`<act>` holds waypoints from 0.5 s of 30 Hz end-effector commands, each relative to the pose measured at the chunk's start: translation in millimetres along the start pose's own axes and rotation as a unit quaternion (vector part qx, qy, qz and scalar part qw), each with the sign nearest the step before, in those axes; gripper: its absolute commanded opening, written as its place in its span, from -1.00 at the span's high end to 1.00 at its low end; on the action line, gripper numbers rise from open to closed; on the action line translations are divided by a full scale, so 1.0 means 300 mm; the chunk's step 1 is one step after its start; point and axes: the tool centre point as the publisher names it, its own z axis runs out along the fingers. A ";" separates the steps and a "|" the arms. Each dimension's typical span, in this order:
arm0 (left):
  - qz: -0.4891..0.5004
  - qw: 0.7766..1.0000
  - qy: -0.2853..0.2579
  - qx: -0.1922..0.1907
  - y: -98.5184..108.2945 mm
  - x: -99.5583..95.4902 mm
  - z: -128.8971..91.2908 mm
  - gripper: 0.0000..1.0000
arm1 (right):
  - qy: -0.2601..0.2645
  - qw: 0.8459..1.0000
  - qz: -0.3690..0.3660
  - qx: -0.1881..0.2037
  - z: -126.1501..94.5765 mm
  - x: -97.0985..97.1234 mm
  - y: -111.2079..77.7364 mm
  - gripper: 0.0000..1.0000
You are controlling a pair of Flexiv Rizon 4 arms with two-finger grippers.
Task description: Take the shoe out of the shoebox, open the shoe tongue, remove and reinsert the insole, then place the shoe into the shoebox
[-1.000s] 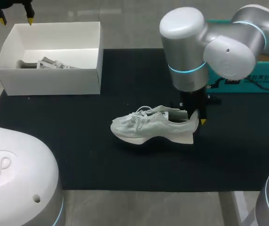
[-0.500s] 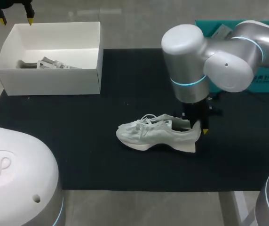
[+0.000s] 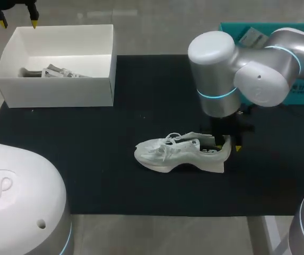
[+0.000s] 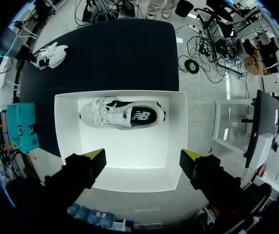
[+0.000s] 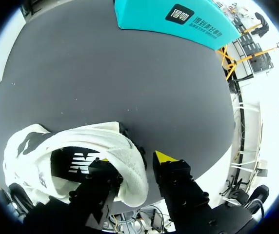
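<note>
While you look down from the head view, the white shoe (image 3: 181, 153) lies on its sole on the black mat (image 3: 88, 159), a little right of the middle, toe to the left and heel to the right. Your right claw (image 3: 227, 143) comes straight down on the heel end, one finger inside the opening and the other outside the back. The open white shoebox (image 3: 56, 93) sits at the far left corner of the mat, well apart from that shoe, with a second shoe (image 3: 53, 71) lying in it. Your left claw (image 3: 18, 24) hangs released over the box's far left edge. A teal box (image 3: 301, 87) stands at the far right behind the right arm.

From the left wrist view, the left claw (image 4: 142, 158) has its fingers spread wide and holds nothing. It hovers above the shoebox (image 4: 66, 146), and the second shoe (image 4: 122, 114) lies ahead of the fingers along one wall.

From the right wrist view, the right claw (image 5: 132, 163) is parted around the shoe (image 5: 42, 146): the padded heel collar sits between the two fingers, one yellow tip inside against the lining and the other just outside the back. The insole shows dark inside the opening. Bare mat (image 5: 120, 73) stretches ahead to the teal box (image 5: 178, 22).
</note>
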 end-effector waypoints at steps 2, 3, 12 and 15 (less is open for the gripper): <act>0.000 1.000 0.001 0.000 -0.001 0.000 -0.001 -1.00 | 0.004 1.000 0.003 -0.007 -0.088 -0.017 -0.028 -1.00; 0.000 1.000 0.001 0.000 -0.001 0.000 -0.001 -1.00 | 0.006 1.000 0.002 -0.009 -0.104 -0.019 -0.033 -1.00; 0.000 1.000 0.001 0.000 -0.001 0.000 -0.001 -1.00 | 0.039 0.998 0.012 -0.046 -0.257 -0.026 -0.009 -1.00; 0.000 1.000 0.001 0.000 -0.001 0.000 -0.001 -1.00 | 0.048 0.997 0.005 -0.054 -0.312 -0.021 0.008 -1.00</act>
